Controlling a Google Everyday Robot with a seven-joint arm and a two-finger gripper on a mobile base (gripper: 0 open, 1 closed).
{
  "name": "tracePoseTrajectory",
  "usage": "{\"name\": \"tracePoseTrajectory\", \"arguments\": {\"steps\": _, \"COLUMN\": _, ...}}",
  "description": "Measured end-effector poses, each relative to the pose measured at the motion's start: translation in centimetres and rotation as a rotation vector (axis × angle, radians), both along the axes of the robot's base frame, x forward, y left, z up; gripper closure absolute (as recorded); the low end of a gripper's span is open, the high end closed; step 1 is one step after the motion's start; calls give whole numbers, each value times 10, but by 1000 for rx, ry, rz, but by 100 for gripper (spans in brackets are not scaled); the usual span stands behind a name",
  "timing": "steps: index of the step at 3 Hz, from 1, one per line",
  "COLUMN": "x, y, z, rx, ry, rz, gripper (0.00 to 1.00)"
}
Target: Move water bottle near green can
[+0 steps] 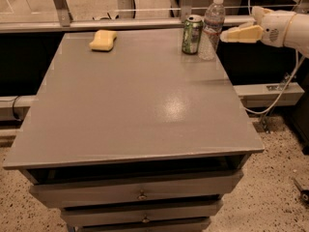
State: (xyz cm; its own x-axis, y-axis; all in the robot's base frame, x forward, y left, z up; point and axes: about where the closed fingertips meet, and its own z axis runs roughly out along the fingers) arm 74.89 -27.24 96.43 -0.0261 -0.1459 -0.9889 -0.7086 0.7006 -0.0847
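Note:
The water bottle (212, 27), clear with a white cap, stands upright at the far right of the grey table (135, 100). The green can (192, 34) stands just left of it, almost touching. My gripper (225, 35) is to the right of the bottle at mid-bottle height, its pale fingers (241, 33) pointing left at it. The gripper is open and holds nothing. The bottle stands free on the table.
A yellow sponge (103, 40) lies at the far left of the table. A rail (120, 24) runs behind the table's far edge. Drawers (140, 195) sit below the front edge. A cable (280, 93) hangs to the right of the table.

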Motion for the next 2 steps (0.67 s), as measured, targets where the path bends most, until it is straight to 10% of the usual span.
{"name": "tracePoseTrajectory", "arguments": {"steps": 2, "x": -80, "y": -3, "z": 51, "rx": -105, "ry": -42, "rz": 238, "gripper": 0}}
